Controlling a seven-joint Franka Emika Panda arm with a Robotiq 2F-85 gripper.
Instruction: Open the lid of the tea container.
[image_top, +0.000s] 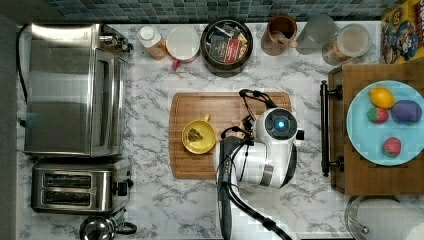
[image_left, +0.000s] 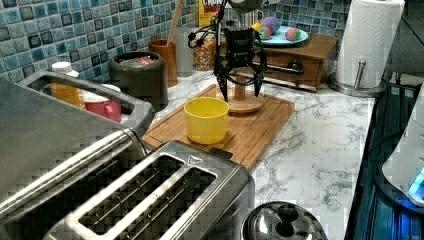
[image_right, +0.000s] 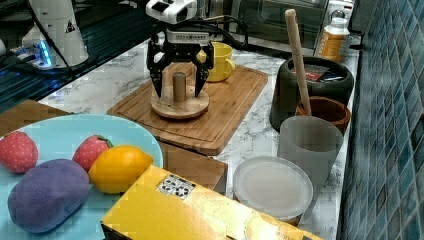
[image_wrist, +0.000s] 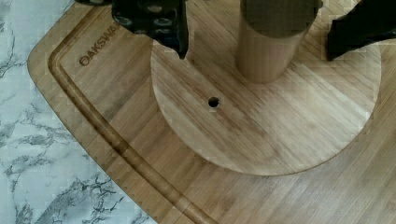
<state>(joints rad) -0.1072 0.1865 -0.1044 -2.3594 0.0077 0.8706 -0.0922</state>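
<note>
end effector (image_right: 178, 89) spread wide, straddling the upright knob of the round wooden lid (image_right: 180, 105) without touching it, gripping nothing. lid lying flat on the bamboo cutting board (image_right: 225, 115), near the yellow mug (image_right: 221, 60). tea container (image_top: 226, 44) uncovered at the far edge of the marble table (image_top: 150, 200) by the tiled wall, packets visible inside, between a white-topped jar (image_top: 182, 42) on the top view's left and a brown cup (image_top: 280, 32) on the top view's right.

A white marble worktop with grey veins (image_top: 150, 100) carries everything. Behind it stands a wall of small blue and green mosaic tiles (image_left: 60, 30). The light is even and bright, with soft reflections on the stone.
</note>
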